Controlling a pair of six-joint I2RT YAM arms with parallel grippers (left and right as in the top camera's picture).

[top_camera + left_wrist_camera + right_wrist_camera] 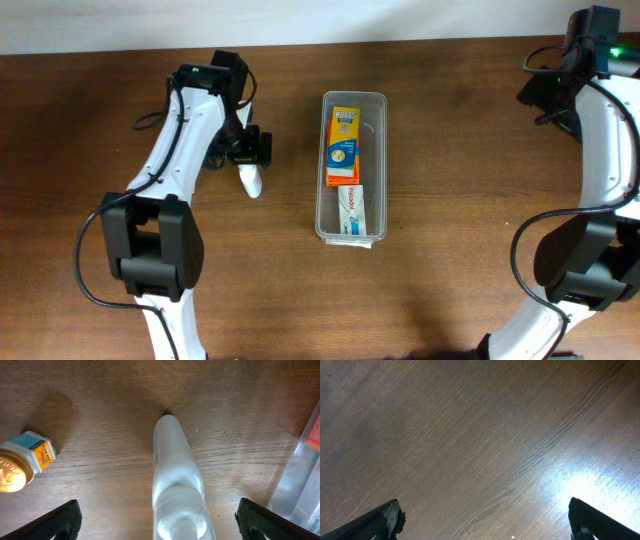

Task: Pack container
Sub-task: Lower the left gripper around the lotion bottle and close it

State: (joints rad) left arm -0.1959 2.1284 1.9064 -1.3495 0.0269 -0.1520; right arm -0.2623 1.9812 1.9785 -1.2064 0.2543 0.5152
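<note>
Looking down from overhead, I see the long clear plastic container (354,165) mid-frame, holding an orange-and-yellow cardboard box (342,147) and a white-and-blue carton (351,210). Left of it, my left gripper (250,148) hangs over a white plastic bottle (251,180). Left wrist: its jaws stand wide apart, the bottle lying between them untouched, a small gold-lidded jar (22,462) at left. Right wrist: the right gripper (485,520) is spread over the brown wooden table (470,435).
</note>
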